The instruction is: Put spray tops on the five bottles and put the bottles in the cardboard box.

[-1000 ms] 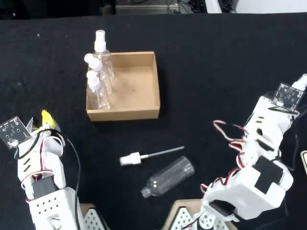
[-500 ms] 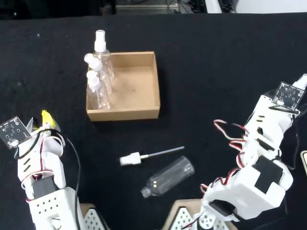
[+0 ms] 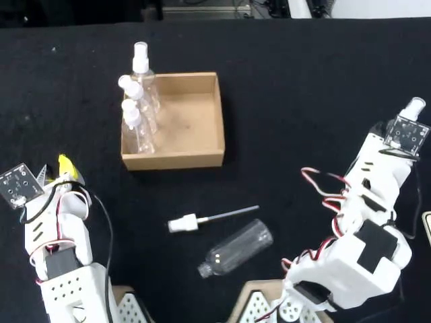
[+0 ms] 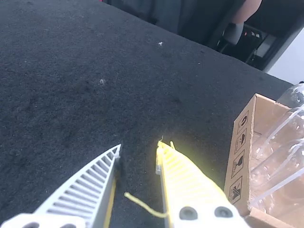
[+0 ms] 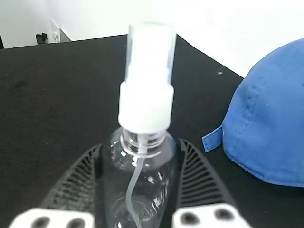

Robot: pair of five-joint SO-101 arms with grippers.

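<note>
The cardboard box (image 3: 195, 159) stands left of the table's middle, with three capped spray bottles (image 3: 138, 108) upright along its left wall; their clear bodies (image 4: 280, 156) also rise beside the box wall (image 4: 243, 156). Nearer the front, a loose spray top (image 3: 185, 223) with its long tube lies beside an uncapped clear bottle (image 3: 237, 248) on its side. At the far right, my right gripper (image 5: 138, 154) is shut on a fourth capped bottle (image 5: 145, 99), whose white top (image 3: 412, 108) pokes past the wrist. My left gripper (image 4: 138, 148) hangs open over bare cloth left of the box, nothing between its fingers.
Black cloth covers the table (image 3: 303, 101). A blue cap (image 5: 270, 128) lies close beside the held bottle. A pale object (image 3: 426, 227) sits at the right edge. Room remains inside the box's right half.
The right arm has shifted slightly left, bringing the held bottle's white top fully into the high view. The left arm and the loose parts have not moved.
</note>
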